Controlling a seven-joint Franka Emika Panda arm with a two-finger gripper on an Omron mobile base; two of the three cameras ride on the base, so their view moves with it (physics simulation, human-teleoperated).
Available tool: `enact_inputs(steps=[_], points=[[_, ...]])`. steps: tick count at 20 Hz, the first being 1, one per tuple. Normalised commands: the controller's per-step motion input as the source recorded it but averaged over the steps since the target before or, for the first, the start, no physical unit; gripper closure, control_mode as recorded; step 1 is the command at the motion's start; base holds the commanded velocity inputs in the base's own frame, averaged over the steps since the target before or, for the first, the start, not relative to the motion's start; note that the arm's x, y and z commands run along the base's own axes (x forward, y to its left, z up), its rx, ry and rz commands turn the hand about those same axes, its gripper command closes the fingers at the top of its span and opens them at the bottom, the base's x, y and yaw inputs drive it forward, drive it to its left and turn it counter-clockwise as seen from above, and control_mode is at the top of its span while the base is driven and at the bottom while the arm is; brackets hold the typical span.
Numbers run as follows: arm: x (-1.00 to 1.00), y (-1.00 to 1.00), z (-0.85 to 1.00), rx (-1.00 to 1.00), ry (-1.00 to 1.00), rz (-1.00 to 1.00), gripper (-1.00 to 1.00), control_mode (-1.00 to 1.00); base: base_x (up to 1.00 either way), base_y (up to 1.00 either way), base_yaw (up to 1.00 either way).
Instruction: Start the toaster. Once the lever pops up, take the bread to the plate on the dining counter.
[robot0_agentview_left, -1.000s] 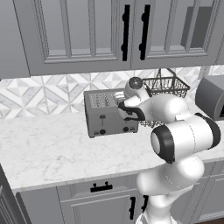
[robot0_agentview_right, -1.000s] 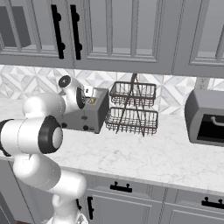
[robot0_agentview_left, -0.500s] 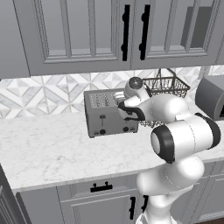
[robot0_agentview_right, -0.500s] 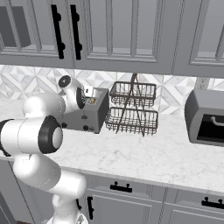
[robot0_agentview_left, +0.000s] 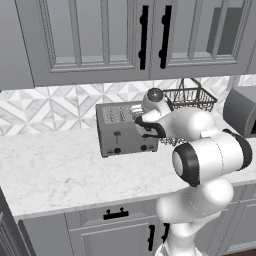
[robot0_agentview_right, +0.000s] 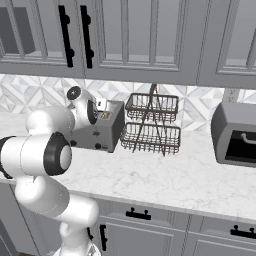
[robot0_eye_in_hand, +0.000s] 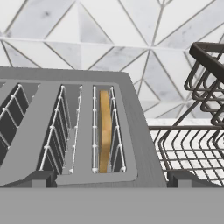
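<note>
1. While the arm reached over the grey marble surface (robot0_agentview_left: 60, 170), the toaster (robot0_agentview_left: 122, 131) stood toward the far side, near the tiled wall, its two black levers (robot0_agentview_left: 117, 134) and knobs facing the near edge.
2. Left to right along that surface came the toaster, then a two-tier wire basket rack (robot0_agentview_right: 150, 125) just beside it, then a larger grey box appliance (robot0_agentview_right: 236, 134) well apart at the right.
3. From the hand view, the bread (robot0_eye_in_hand: 104, 130) sat upright and deep in the toaster's rightmost slot, its top edge below the slot rim, between the wire guides.
4. The tool (robot0_eye_in_hand: 107, 178) hung above the toaster's near right end with its fingers spread wide, one dark tip (robot0_eye_in_hand: 43, 178) on each side of the slots, clamped on nothing.
5. Judging by its look, the slice should be light, thin and stiff but crumbly, so a hard pinch could break it.
6. Sunk that low, it offered no hold; the sensible grip would be across its flat faces at the top edge once raised.
7. Which lever served that slot could not be told for certain; the right one seemed likelier.
</note>
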Motion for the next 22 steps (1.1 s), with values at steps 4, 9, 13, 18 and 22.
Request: enact_inputs(steps=[4, 9, 13, 18, 22], points=[[0.0, 0.0, 0.0, 0.0, 0.0, 0.0, -1.0, -1.0, 0.0, 0.0, 0.0], [0.0, 0.0, 0.0, 0.0, 0.0, 0.0, -1.0, -1.0, 0.0, 0.0, 0.0], [0.0, 0.0, 0.0, 0.0, 0.0, 0.0, -1.0, -1.0, 0.0, 0.0, 0.0], [0.0, 0.0, 0.0, 0.0, 0.0, 0.0, -1.0, -1.0, 0.0, 0.0, 0.0], [0.0, 0.0, 0.0, 0.0, 0.0, 0.0, -1.0, -1.0, 0.0, 0.0, 0.0]])
